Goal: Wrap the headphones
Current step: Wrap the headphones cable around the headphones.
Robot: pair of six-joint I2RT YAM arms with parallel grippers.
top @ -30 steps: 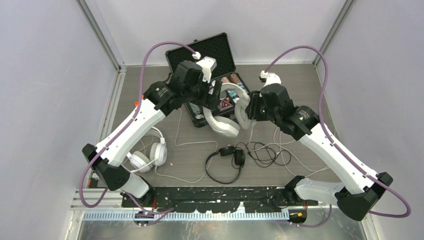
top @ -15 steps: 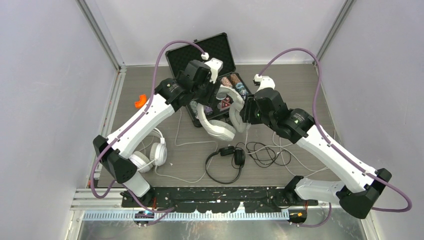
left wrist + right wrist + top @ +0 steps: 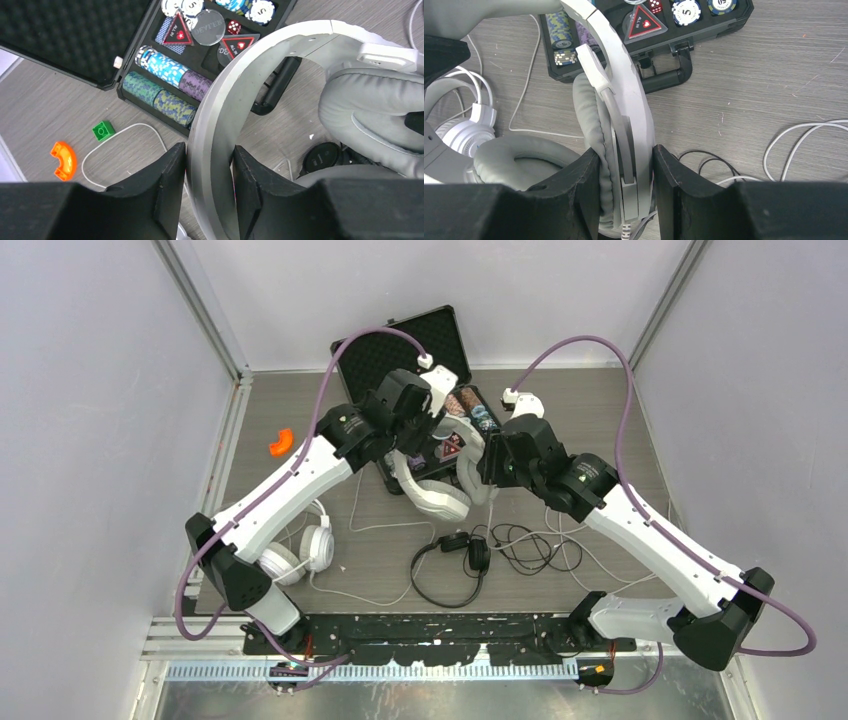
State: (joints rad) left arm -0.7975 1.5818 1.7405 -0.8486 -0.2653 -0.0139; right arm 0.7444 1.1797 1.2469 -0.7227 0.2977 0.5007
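The white-grey headset (image 3: 437,492) hangs above the counter's far middle, over the near rim of an open chip case (image 3: 75,30). The left fingers (image 3: 172,185) pinch its headband; the right fingers (image 3: 584,185) close on an ear cup near its cord end. The step looks like the pick-up, with its cord not yet wound. Next, I judge, one arm must hold steady while the other lets go and fetches the loose cords (image 3: 535,540) trailing toward the near right. The black pair (image 3: 478,553) and white round-cup pair (image 3: 300,550) lie untouched nearer the near edge. Readable: "ALL IN" on a triangular marker (image 3: 176,31), "DEALER" on a clear disc (image 3: 209,21), "5" on a chip (image 3: 686,11).
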